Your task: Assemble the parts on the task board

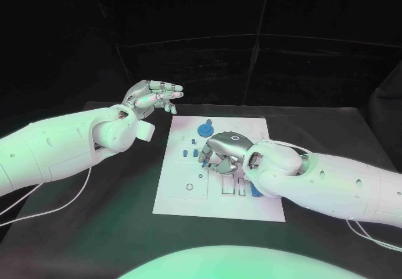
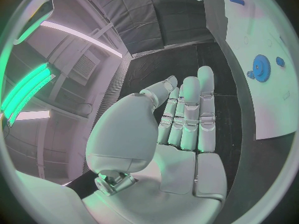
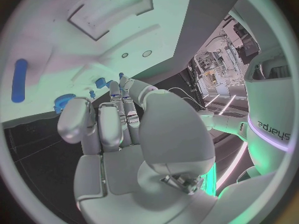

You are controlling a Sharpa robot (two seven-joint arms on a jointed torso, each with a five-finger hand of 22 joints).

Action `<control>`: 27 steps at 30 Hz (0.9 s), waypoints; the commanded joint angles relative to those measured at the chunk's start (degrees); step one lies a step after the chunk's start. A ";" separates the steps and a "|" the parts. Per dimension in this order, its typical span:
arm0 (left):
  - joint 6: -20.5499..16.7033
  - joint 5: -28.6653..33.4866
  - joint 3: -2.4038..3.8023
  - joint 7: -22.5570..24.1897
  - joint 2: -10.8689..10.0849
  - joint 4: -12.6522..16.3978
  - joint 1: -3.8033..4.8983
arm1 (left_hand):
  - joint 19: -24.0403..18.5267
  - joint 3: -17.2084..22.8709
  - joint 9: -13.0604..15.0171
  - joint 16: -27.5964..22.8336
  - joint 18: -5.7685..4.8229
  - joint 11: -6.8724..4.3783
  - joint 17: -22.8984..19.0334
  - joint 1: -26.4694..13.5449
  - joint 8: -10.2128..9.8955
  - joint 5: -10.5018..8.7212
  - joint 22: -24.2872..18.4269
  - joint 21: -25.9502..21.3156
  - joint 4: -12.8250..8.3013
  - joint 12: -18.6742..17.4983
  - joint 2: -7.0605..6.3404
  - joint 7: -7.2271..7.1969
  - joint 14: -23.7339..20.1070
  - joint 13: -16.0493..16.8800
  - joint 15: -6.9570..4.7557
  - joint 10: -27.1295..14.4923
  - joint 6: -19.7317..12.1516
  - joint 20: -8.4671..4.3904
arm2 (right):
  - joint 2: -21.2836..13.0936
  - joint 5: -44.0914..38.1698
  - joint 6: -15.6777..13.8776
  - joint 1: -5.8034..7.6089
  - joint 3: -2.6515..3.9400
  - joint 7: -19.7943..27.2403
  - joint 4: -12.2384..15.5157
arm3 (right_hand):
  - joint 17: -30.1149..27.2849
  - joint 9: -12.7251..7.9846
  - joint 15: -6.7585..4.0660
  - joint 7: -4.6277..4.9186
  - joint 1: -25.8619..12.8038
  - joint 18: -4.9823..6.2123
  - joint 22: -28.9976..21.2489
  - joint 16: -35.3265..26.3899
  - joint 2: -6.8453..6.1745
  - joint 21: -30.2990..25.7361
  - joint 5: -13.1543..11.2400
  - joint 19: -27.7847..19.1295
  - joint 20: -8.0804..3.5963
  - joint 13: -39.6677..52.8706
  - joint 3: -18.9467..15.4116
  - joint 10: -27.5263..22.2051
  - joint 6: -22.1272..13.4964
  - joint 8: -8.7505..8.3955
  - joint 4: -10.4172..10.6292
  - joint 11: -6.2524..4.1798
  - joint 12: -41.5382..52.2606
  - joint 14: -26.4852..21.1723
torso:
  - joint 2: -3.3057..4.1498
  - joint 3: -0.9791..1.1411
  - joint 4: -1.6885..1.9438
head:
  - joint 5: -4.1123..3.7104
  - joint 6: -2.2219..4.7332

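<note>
Head view: my right hand (image 1: 219, 152) curls over the task board (image 1: 189, 200); I can't tell if it holds anything. Left hand (image 1: 153, 95) hovers empty, fingers loosely together. Blue parts (image 1: 242, 189) remain loose, so work's left.

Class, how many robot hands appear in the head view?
2: the left robot hand beyond the task board's far left corner; the right robot hand over the board's middle.

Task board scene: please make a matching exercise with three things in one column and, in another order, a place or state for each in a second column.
Things:
1. left hand
2. right hand
3. blue gear

Places or states:
A. over the middle of the task board, fingers pointing down
B. on the far part of the board
C. raised beside the board's far left corner, holding nothing

Pairs: 1-C, 2-A, 3-B
</note>
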 commanded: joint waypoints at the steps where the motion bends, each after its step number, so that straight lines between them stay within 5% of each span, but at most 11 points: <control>1: 0.67 0.27 0.05 1.04 0.06 0.17 0.08 | -0.40 0.02 -0.06 -0.36 0.78 0.13 -0.09 0.48 0.25 0.37 -0.07 -0.23 -0.28 0.37 -0.23 0.30 -0.37 -0.05 -0.04 -0.20 -0.25 -0.09 | 0.43 -2.12 2.75 -0.08 -0.08 0.38 -0.48 | -0.09 0.06 -0.34 0.38 -0.53 0.64 -0.07 0.16 -0.03 0.01 0.28 0.11 -0.12 -0.01 0.45 0.34 0.02 -0.07 -0.02 -0.15 -0.18 1.98 | -0.03 -0.02 -0.06 | 0.20 -0.31; 27: 0.92 0.27 0.05 1.13 0.10 0.05 0.08 | -0.41 -0.01 -0.07 -0.37 0.78 0.14 -0.12 0.45 0.27 0.39 -0.06 -0.24 -0.30 0.39 -0.27 0.32 -0.38 -0.05 -0.03 -0.22 -0.26 -0.09 | 2.86 -5.01 4.29 -1.17 -0.37 -0.23 -1.61 | -0.13 0.06 -0.32 0.41 -0.83 0.65 -0.12 0.17 -0.03 -0.01 0.49 0.08 -0.11 -0.01 0.54 0.31 -0.05 -0.10 -0.01 -0.12 -0.28 1.97 | -0.03 -0.02 -0.01 | 0.65 -1.12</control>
